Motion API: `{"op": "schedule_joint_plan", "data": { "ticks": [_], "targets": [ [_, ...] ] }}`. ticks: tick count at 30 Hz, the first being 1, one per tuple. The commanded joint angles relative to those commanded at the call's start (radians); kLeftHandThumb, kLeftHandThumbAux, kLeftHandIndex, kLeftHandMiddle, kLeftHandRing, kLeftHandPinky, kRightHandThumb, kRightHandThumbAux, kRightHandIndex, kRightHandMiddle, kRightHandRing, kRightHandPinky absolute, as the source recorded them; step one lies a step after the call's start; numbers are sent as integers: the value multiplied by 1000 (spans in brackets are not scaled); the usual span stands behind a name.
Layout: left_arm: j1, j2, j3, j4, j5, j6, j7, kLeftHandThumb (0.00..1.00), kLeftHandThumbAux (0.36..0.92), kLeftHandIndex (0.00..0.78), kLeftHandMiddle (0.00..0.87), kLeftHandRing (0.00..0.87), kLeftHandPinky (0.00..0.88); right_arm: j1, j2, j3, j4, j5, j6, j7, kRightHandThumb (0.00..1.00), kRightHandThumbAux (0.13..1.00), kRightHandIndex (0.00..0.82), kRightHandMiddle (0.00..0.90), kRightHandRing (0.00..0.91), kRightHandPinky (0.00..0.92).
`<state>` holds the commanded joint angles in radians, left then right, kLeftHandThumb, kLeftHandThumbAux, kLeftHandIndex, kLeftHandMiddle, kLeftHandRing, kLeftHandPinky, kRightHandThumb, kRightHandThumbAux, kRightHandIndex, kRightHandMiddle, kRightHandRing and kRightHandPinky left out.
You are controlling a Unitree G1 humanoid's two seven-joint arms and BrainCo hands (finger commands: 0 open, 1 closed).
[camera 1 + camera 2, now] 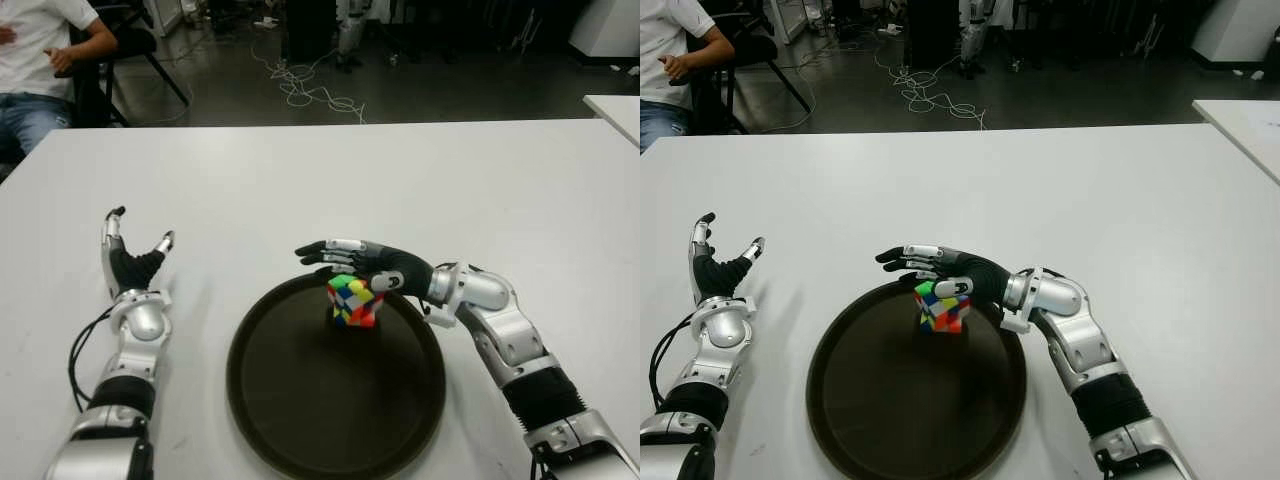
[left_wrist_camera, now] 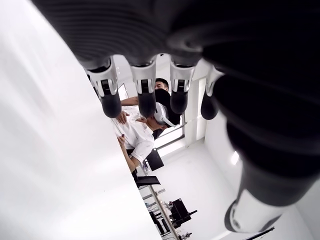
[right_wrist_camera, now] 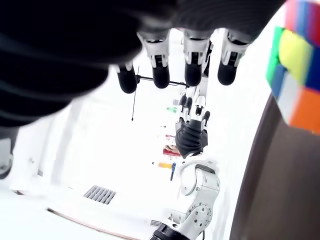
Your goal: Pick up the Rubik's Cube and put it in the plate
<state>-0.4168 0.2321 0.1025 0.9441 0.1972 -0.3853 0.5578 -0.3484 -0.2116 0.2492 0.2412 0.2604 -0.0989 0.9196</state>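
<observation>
The Rubik's Cube [image 1: 355, 300] is seen standing inside the dark plate [image 1: 300, 410], near its far rim, so the placing appears essentially done and only the withdrawal of the right hand [image 1: 365, 262] is judged to be left. That hand is spread just above the cube, seemingly released, though contact cannot be ruled out. One cube and one plate are counted on the table [image 1: 400, 180]; the left hand [image 1: 130, 265], fingers open and empty, is shown left of the plate.

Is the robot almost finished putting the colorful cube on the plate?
Nearly. The Rubik's Cube already sits inside the dark plate, near its far rim. The right hand hovers just over the cube with fingers stretched out, gripping nothing. What looks left is pulling that hand away. The left hand shows open over the table, left of the plate.
</observation>
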Motion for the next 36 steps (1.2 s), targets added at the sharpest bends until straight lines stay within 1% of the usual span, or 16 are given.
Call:
{"op": "schedule_joint_plan", "data": {
  "ticks": [5, 10, 14, 23, 30, 36],
  "targets": [
    [-1, 1, -2, -3, 4, 11, 6, 0, 750, 39, 55, 36, 2, -3, 3, -2, 7, -4, -1, -3, 0, 371, 0, 0, 0, 0],
    [0, 0, -2, -2, 7, 11, 12, 0, 757, 40, 63, 43, 4, 0, 4, -1, 7, -11, -9, -2, 0, 365, 0, 0, 0, 0],
    [-3, 0, -1, -3, 4, 7, 6, 0, 770, 40, 63, 42, 1, 3, 5, -2, 10, -31, -46, -11, 0, 364, 0, 0, 0, 0],
    [-2, 0, 1, -1, -2, -6, -2, 0, 772, 42, 61, 41, 4, 8, 16, -7, 15, -40, -77, -30, 0, 340, 6, 15, 0, 0],
    [-3, 2, 0, 3, 1, -2, 1, 0, 759, 43, 59, 41, 10, 0, 15, -7, 36, -38, -104, -17, 0, 355, 13, 22, 0, 0],
    [-1, 0, 0, 1, 2, -1, 2, 0, 766, 40, 60, 42, 13, 4, 21, -12, 49, -47, -145, -28, 0, 364, 20, 26, 0, 0]
  ]
}}
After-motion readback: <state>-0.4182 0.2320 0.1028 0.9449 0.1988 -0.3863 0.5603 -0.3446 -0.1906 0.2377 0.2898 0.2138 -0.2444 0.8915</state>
